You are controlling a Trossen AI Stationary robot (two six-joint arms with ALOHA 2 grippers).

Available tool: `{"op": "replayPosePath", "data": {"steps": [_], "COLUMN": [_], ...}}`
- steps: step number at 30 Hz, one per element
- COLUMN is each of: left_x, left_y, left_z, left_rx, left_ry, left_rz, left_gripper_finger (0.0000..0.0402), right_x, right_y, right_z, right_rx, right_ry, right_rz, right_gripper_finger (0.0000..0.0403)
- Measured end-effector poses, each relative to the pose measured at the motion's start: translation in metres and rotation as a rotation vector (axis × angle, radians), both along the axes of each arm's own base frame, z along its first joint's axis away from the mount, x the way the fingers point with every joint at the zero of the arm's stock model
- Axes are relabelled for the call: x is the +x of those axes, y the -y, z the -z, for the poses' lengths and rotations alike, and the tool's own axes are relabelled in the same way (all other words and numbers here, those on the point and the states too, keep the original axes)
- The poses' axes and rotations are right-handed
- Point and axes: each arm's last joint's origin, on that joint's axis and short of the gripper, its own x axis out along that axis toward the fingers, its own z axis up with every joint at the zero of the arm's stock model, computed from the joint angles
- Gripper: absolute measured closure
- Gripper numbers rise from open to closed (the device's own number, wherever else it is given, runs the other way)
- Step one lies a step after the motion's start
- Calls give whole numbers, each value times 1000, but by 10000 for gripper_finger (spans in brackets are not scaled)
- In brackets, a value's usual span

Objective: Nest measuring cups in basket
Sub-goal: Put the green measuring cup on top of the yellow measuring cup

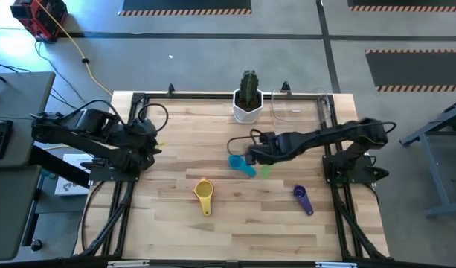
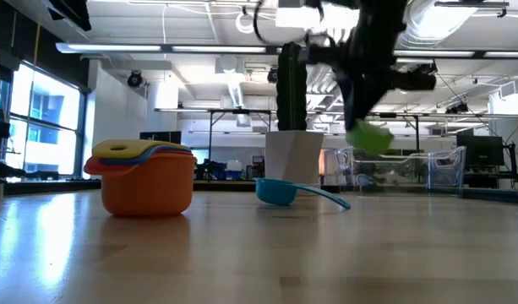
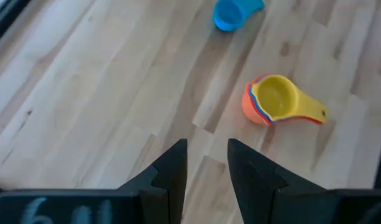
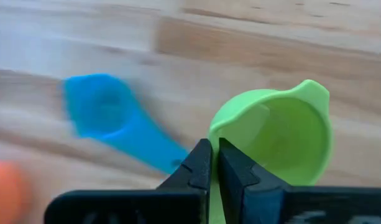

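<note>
Right gripper [image 4: 214,163]: we are pinching the green cup [image 4: 283,134] (off the table), beside the blue cup [image 4: 115,127].
Left gripper [image 3: 207,163]: we are waiting, fingers slightly apart.

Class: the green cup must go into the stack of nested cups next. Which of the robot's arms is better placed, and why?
The right. Its gripper already grips the green cup, lifted off the table beside the blue cup. The left gripper waits empty at the table's left edge.
</note>
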Motion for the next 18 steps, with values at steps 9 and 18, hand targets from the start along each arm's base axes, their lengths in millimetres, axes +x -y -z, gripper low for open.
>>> {"op": "replayPosePath", "data": {"steps": [9,18], "left_x": [-20,-42], "left_y": [-2,-6], "left_z": [-3,-7], "left_rx": [-36,-49], "left_ry": [1,62], "left_rz": [37,28], "left_gripper_finger": [298,298], "right_x": [28,90], "right_y": [-44,-63], "right_z": [-56,-73], "right_rx": [-112,-147], "right_ry": [241,275], "right_rz": [-13,-131], "right_gripper_finger": [402,403]}}
